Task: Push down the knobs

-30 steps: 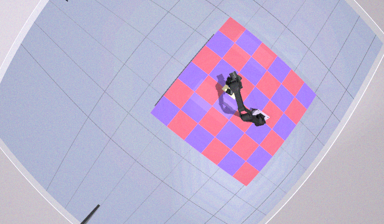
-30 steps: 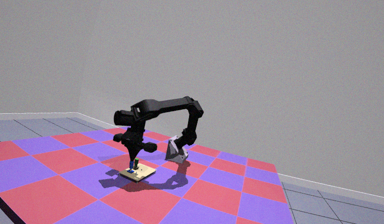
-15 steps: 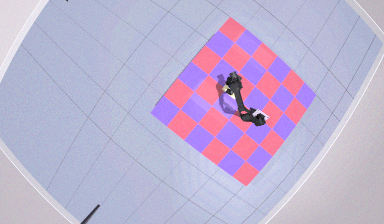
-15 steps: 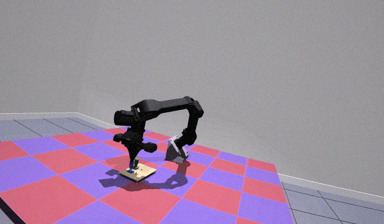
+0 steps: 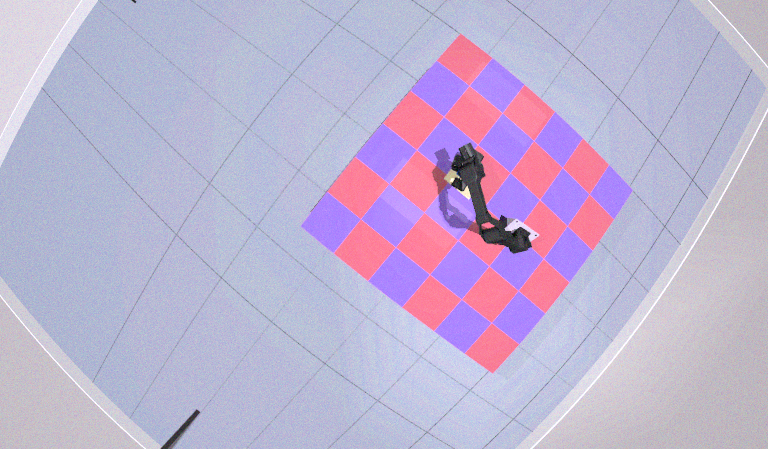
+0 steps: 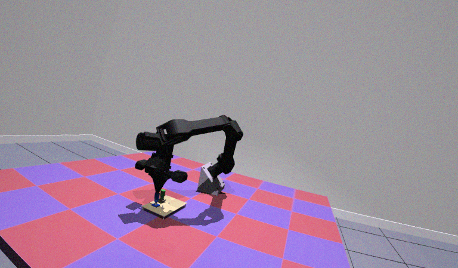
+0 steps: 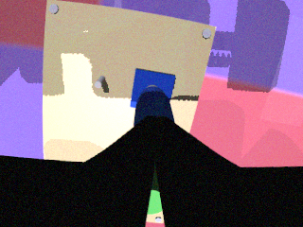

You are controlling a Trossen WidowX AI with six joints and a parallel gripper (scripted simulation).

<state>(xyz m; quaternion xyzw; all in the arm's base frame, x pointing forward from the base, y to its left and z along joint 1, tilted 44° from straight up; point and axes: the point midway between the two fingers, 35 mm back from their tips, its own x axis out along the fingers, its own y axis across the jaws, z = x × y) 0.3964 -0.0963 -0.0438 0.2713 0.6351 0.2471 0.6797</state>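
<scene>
The cream circuit board (image 5: 451, 176) (image 6: 177, 204) (image 7: 118, 38) stands low on the checkered table. The blue knob (image 6: 156, 197) (image 7: 153, 106) stands upright over its blue potentiometer (image 6: 155, 205) (image 7: 142, 78), with a narrow part seeming to show between them. My gripper (image 6: 157, 192) (image 7: 155, 126) is shut, with nothing between its fingers. Its tips are at the top of the blue knob; whether they touch it cannot be told for sure. The green knob (image 6: 163, 194) (image 7: 154, 203) stands upright behind the blue one; its base is too small and dark to judge.
A small grey post (image 7: 99, 82) stands on the board beside the blue potentiometer. Screw heads (image 7: 54, 8) (image 7: 206, 33) sit at the board's corners. The arm's pale base bracket (image 5: 523, 229) (image 6: 205, 175) stands beyond the board. The arm arches over the table between them.
</scene>
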